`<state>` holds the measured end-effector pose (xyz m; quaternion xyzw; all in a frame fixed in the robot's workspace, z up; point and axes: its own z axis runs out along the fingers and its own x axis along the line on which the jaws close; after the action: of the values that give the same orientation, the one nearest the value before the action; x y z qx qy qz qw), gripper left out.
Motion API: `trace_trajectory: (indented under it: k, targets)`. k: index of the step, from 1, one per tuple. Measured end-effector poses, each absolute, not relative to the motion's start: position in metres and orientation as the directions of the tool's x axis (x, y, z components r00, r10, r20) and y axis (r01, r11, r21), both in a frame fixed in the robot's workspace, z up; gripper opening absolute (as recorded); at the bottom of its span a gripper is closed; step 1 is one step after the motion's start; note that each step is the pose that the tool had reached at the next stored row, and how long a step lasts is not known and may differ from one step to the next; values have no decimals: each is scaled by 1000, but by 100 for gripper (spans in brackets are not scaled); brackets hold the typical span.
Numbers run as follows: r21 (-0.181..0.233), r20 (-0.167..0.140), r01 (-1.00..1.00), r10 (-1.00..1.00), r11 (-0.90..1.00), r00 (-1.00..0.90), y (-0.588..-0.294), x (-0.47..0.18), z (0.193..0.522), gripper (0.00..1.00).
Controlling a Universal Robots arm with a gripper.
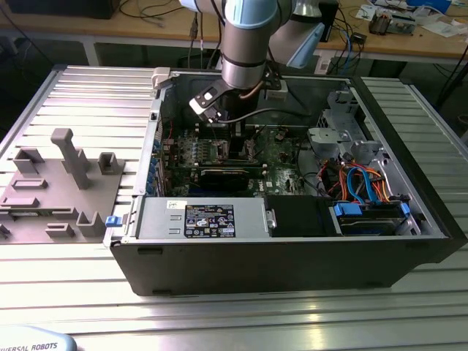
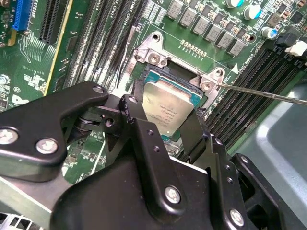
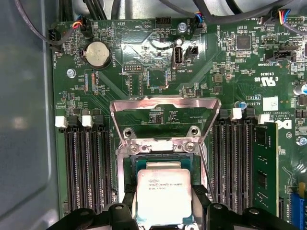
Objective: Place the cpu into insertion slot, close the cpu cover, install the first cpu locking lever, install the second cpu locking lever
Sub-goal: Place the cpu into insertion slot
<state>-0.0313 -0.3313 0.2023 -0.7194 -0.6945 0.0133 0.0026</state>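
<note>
In both wrist views my gripper [image 3: 165, 192] [image 2: 163, 119] is shut on the cpu [image 3: 164, 184] [image 2: 169, 106], a small square chip with a silvery top. One black finger [image 3: 129, 203] presses on each side of it. The chip hangs low over the insertion slot [image 3: 160, 147] [image 2: 165, 76], slightly tilted, and whether it touches the slot cannot be told. Beyond the slot the cpu cover [image 3: 163, 100], a silvery frame, stands raised open. A thin metal locking lever [image 2: 268, 94] sticks out unlatched beside the slot. In the exterior view the gripper [image 1: 235, 133] reaches down into the computer case.
Memory slots [image 3: 88, 163] flank the slot on both sides, one holding a green module [image 3: 265, 167]. The open case [image 1: 292, 256] has a power supply [image 1: 208, 219] along its front and a drive bay with blue cables [image 1: 365, 194] at the exterior view's right. A grey fixture [image 1: 66, 183] lies outside.
</note>
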Motion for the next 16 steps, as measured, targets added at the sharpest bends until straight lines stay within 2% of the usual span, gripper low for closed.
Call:
trace_trajectory:
  k: [14,15,16]
  targets:
    - [-22,-16,999,999,-36,35,-331,-31,201,54]
    - [-22,-16,999,999,-36,35,-331,-31,201,55]
    - [-22,-16,999,999,-36,35,-331,-31,201,62]
